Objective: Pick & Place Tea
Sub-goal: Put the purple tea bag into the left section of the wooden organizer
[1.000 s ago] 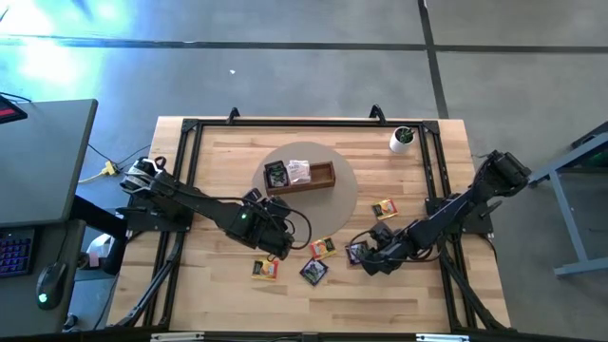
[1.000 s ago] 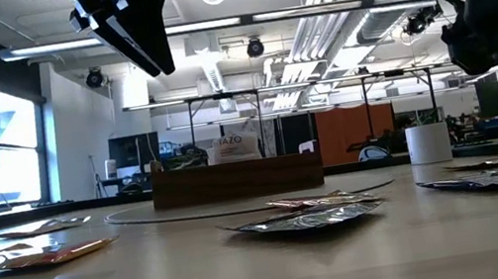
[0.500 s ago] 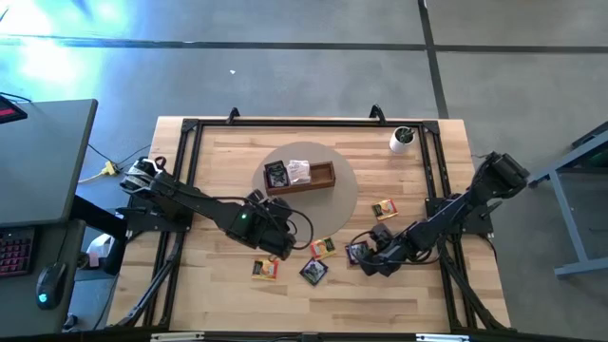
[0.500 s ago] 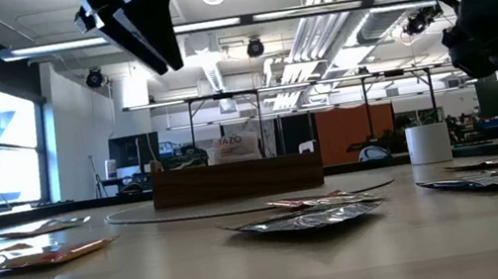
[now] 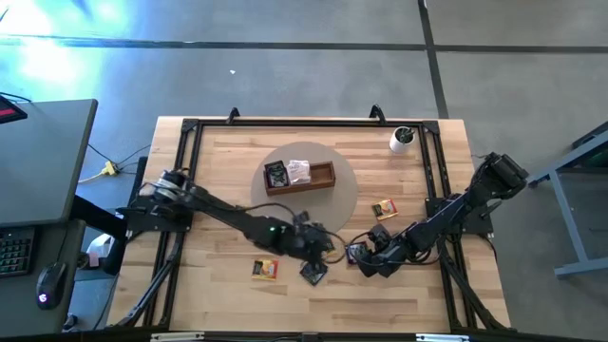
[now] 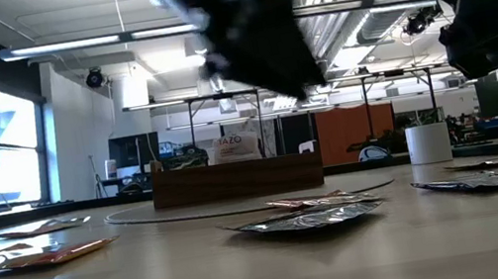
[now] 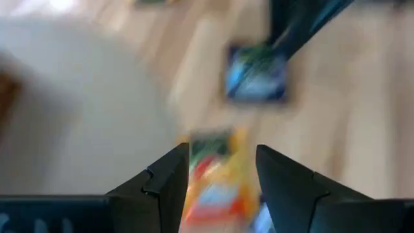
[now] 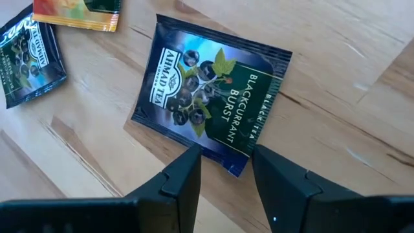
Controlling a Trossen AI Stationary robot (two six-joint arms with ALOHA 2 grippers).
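Note:
Loose tea sachets lie flat on the wooden table. My left gripper (image 5: pixel 321 245) hangs open above a yellow-orange sachet (image 7: pixel 217 184), which shows between its two fingers in the blurred left wrist view. My right gripper (image 5: pixel 364 258) is open just over a black blackcurrant sachet (image 8: pixel 210 97), with one fingertip on each side of its nearest corner (image 8: pixel 234 167). The brown wooden tray (image 5: pixel 328 175) stands on a round grey mat (image 5: pixel 342 195) and has a black sachet (image 5: pixel 276 175) and a white sachet (image 5: pixel 298 171) in it.
More sachets lie near the front: a yellow-orange one (image 5: pixel 265 269), a black one (image 5: pixel 313 274), and another yellow one (image 5: pixel 384 208) to the right. A small white cup (image 5: pixel 403 139) stands at the far right corner. A black frame (image 5: pixel 190 142) borders the table.
My left gripper has swung toward the table's right edge and come down, tipping and rolling as it went, and now hangs over the yellow-orange sachet beside the right gripper. No sachet has moved.

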